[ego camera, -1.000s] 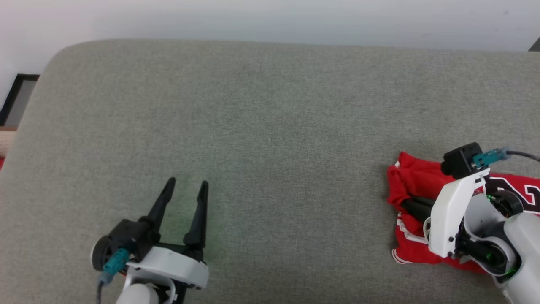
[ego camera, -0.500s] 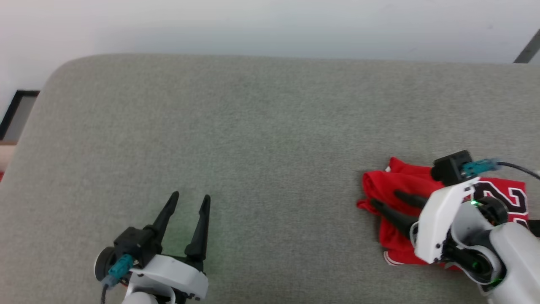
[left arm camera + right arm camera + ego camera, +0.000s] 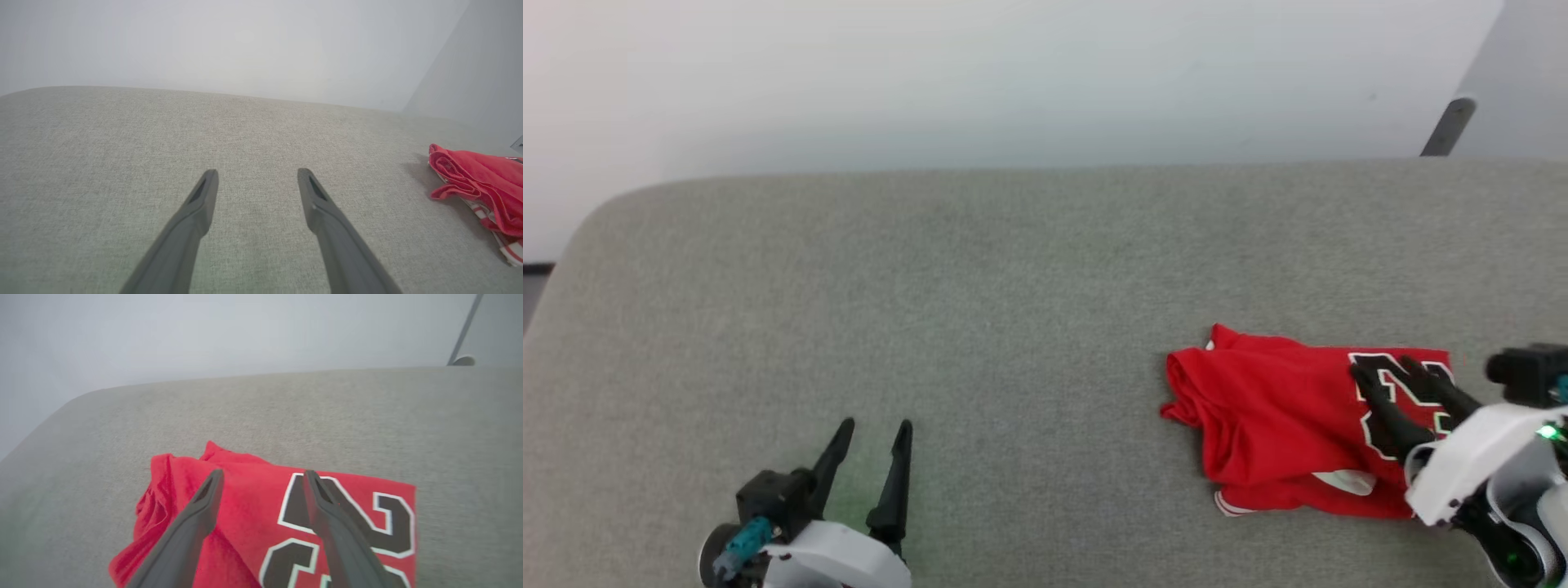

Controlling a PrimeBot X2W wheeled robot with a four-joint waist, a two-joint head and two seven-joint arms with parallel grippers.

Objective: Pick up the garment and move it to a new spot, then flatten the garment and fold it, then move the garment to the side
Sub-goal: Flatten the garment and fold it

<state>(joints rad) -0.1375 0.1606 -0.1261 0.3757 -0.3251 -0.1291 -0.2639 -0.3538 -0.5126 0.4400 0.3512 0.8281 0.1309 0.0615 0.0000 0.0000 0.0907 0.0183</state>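
1. Grey fabric padding [image 3: 1013,286] spreads out below a pale wall [image 3: 1013,73].
2. The red shirt [image 3: 1274,425] lies folded on the right side of the padding, with its bunched edge to the left and its black number to the right.
3. The right gripper [image 3: 1387,371] is over the number at the shirt's right end, fingers apart and gripping nothing; whether they touch the cloth cannot be told.
4. The left gripper [image 3: 876,426] is at the near left, fingers apart and empty, well apart from the shirt.
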